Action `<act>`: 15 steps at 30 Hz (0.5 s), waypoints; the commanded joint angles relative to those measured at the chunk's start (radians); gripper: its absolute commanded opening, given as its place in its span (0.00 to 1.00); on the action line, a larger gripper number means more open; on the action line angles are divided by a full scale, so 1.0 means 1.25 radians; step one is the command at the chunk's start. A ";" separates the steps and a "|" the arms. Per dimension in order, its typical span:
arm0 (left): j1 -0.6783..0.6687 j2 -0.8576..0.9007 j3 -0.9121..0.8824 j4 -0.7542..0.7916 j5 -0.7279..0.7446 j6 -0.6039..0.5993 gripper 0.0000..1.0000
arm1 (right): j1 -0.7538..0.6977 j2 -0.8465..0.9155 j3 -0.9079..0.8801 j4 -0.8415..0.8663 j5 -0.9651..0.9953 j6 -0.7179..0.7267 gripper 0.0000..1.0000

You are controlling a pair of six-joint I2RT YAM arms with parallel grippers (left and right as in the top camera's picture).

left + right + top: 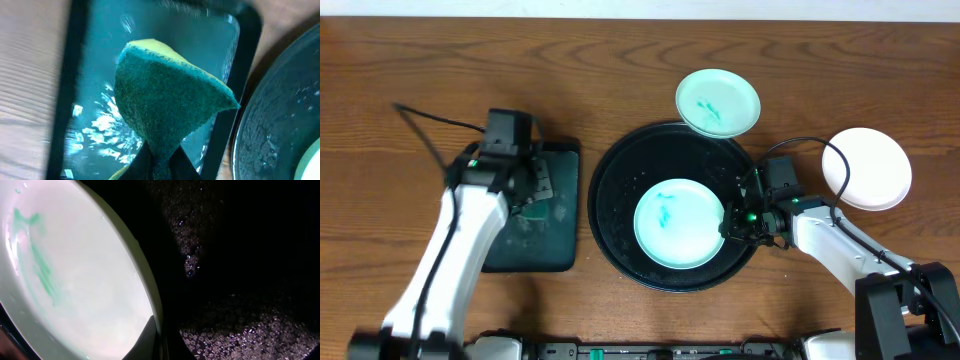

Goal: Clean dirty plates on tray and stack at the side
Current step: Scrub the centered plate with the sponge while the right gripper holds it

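Note:
A mint-green plate [678, 222] with teal smears lies in the round black tray [616, 170]. My right gripper [728, 226] is shut on that plate's right rim; the right wrist view shows the rim [145, 280] pinched between my fingers [161, 342]. A second smeared mint-green plate [718, 102] rests on the tray's far rim. A white plate [867, 168] lies on the wood at the right. My left gripper [525, 196] is shut on a green-yellow sponge [165, 100] and holds it above the rectangular dark tray [75, 75].
The rectangular dark tray [555, 235] is wet and lies left of the round tray. A black cable [430, 118] loops in the air from my left arm. The round tray's floor [240, 270] is beaded with water drops.

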 commanded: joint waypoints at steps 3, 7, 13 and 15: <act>-0.020 0.037 0.033 -0.003 0.158 -0.028 0.07 | 0.004 0.004 0.000 0.002 -0.015 0.009 0.01; -0.096 0.038 0.093 -0.029 0.164 -0.083 0.07 | 0.004 0.004 0.000 0.009 -0.015 0.009 0.01; -0.235 0.089 0.126 -0.013 0.186 -0.134 0.07 | 0.004 0.004 0.000 0.017 -0.015 0.009 0.01; -0.278 0.123 0.126 -0.001 0.186 -0.143 0.07 | 0.004 0.004 0.000 0.016 -0.015 0.009 0.01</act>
